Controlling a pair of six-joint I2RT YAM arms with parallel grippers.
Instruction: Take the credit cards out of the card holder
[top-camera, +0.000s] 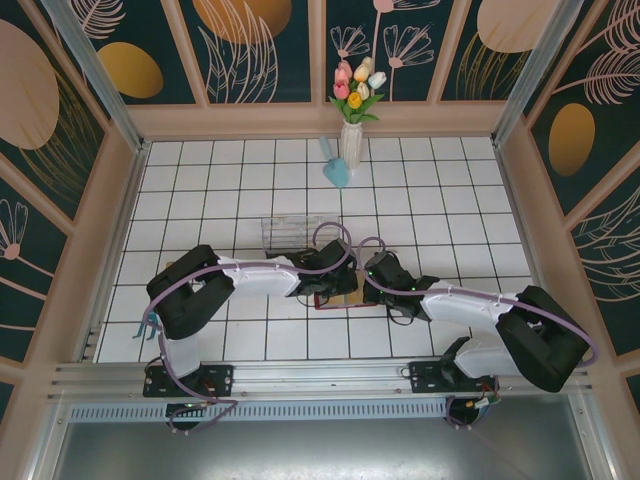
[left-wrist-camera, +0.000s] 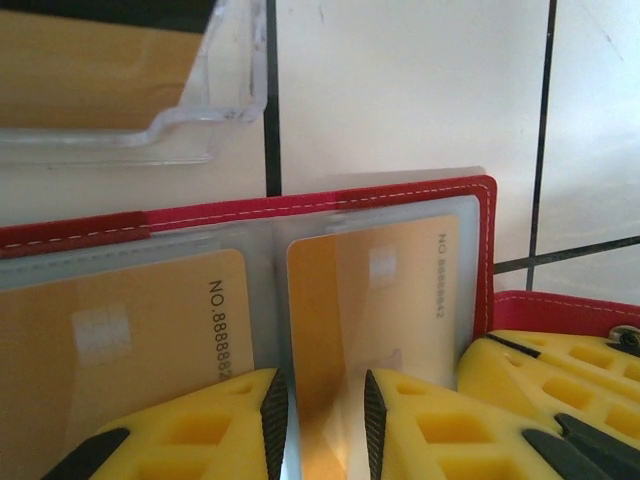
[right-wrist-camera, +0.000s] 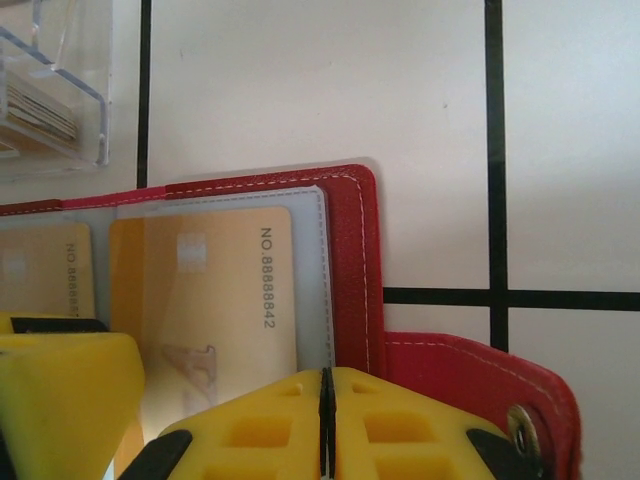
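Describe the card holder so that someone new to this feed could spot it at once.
On the white tiled table, look near the middle, just on the arms' side of the clear plastic box. The card holder lies open there, with gold cards showing through its greyish pockets. Unlike the hard transparent box, it is flat, red and stitched, with a red snap tab at one side.

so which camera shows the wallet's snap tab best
Right wrist: the red snap tab lies flat right of the card holder, its metal stud visible. Left wrist catches a strip of it at the right edge. Top external: too small to tell.
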